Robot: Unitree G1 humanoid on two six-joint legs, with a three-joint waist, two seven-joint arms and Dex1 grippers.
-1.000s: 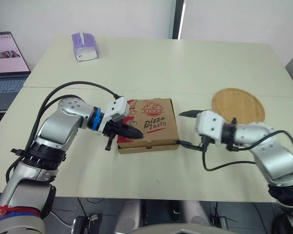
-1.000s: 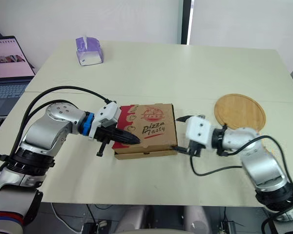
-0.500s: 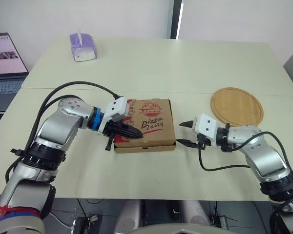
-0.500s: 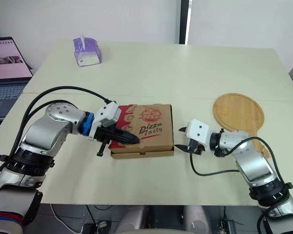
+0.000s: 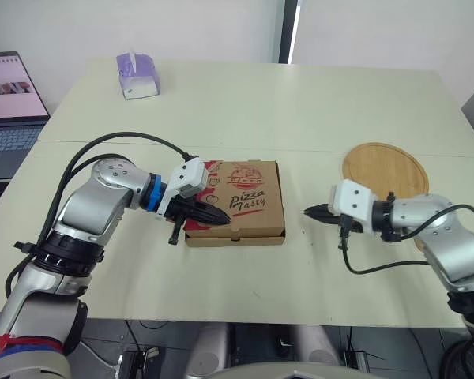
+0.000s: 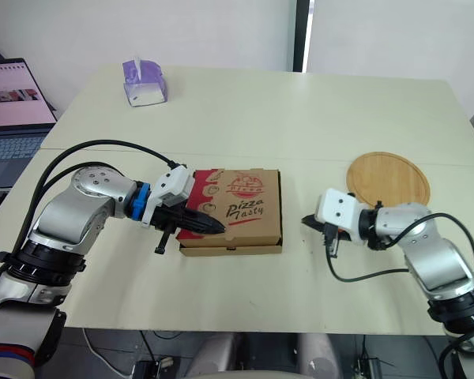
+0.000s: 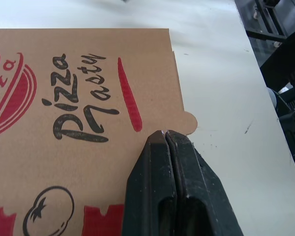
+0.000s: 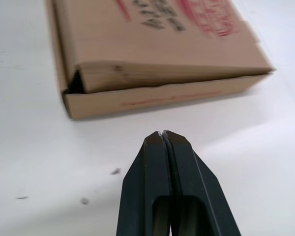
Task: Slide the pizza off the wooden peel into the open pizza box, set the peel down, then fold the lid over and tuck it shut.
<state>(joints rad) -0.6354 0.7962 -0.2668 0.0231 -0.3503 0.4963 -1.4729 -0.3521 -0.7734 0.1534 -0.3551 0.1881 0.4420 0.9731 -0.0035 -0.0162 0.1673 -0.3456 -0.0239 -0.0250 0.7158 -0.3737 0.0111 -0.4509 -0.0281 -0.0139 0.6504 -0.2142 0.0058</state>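
Cream counter [image 5: 316,103], head views: pizza box [image 5: 241,201] at centre, lid down, printed face up. Wooden peel [image 5: 385,170], round, bare, flat on the counter at 3 o'clock of the box and well apart from it. Purple tissue box [image 5: 137,75] at 11 o'clock, far side. Laptop [image 5: 8,103], open, at 9 o'clock past the counter edge. Left pincer [image 5: 215,218]: closed, holding nothing, tips resting on the lid near the middle of the box's front edge. Right pincer [image 5: 312,212]: closed, holding nothing, between box and peel, just beside the box at 3 o'clock, not touching it.

Left wrist view: both black fingers [image 7: 155,162] pressed together, tip on the brown lid beside a small rounded tab at the lid's edge, under the lettering.

Right wrist view: pincer [image 8: 164,133] closed over bare counter, the box's side wall ahead and apart; a dark gap shows at one corner between lid and wall.
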